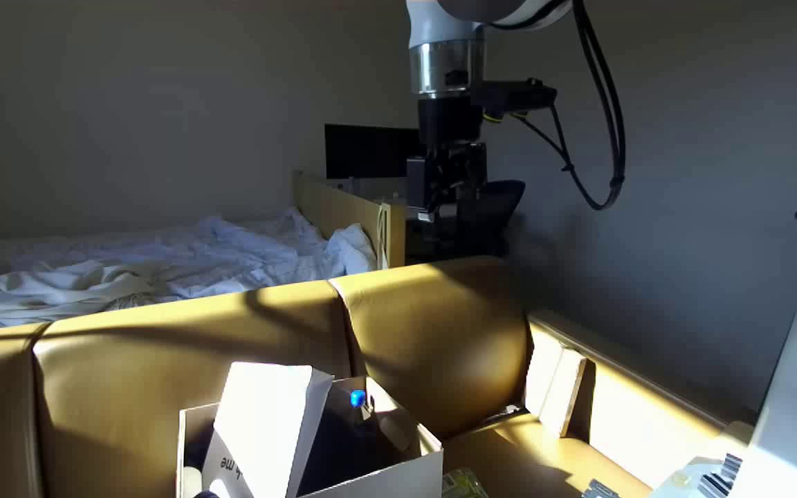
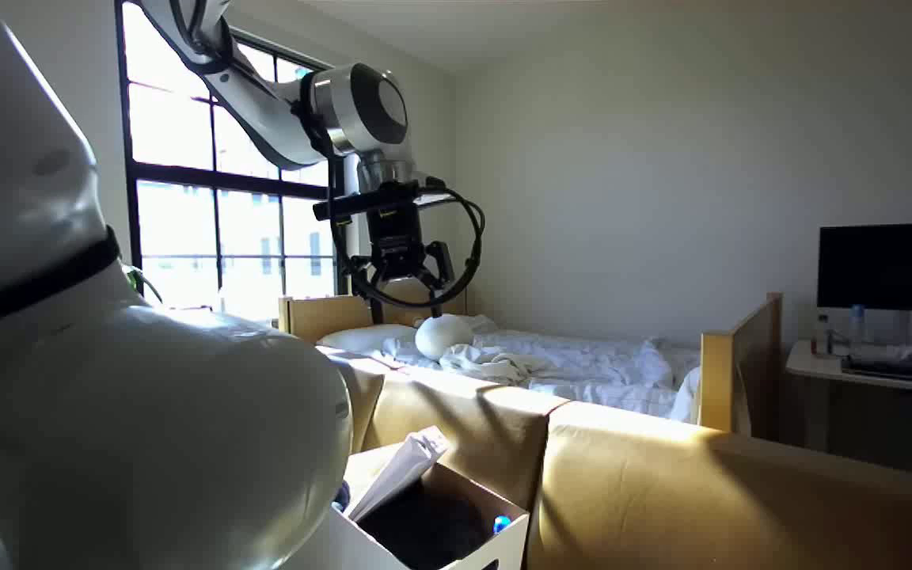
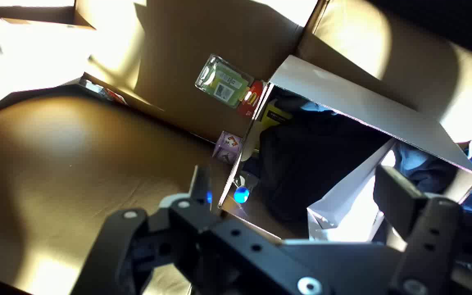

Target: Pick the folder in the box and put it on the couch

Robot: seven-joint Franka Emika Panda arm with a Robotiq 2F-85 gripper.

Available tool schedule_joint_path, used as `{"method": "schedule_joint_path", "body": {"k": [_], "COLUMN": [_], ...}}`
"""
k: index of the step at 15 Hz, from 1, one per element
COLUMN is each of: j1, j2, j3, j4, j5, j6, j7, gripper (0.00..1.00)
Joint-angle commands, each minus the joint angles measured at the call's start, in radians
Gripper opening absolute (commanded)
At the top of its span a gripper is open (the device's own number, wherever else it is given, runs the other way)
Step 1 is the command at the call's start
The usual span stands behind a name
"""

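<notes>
Nearest us, our hand (image 3: 292, 176) spreads its fingers wide, gripping nothing, with free air between it and the rim of the white box (image 3: 342, 88). Well below, the white folder (image 1: 260, 422) leans in that box on the couch (image 1: 433, 346), its top jutting above the edge; we read "me" upside down on it. Just beside the box lies a green packet (image 3: 224, 80) with a McDonald's logo (image 3: 252, 98).

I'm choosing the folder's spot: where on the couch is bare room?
The shaded couch seat looks bare between the green packet and the pale slab by the armrest. Crowded: beside the box, with packet and purple carton; inside, with folder, dark cloth, blue cap.
</notes>
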Motion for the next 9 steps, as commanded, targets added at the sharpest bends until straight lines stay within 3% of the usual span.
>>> {"method": "schedule_joint_path", "body": {"k": [1,6,9], "j1": [0.019,0.019,0.027], "j2": [0.003,0.003,0.064], "j3": [-0.016,-0.016,-0.010], "j4": [0.002,0.002,-0.069], "j5": [-0.009,-0.009,0.031], "j6": [-0.002,-0.002,0.098], "j7": [0.008,0.008,0.044], "gripper": [1.00,1.00,1.00]}}
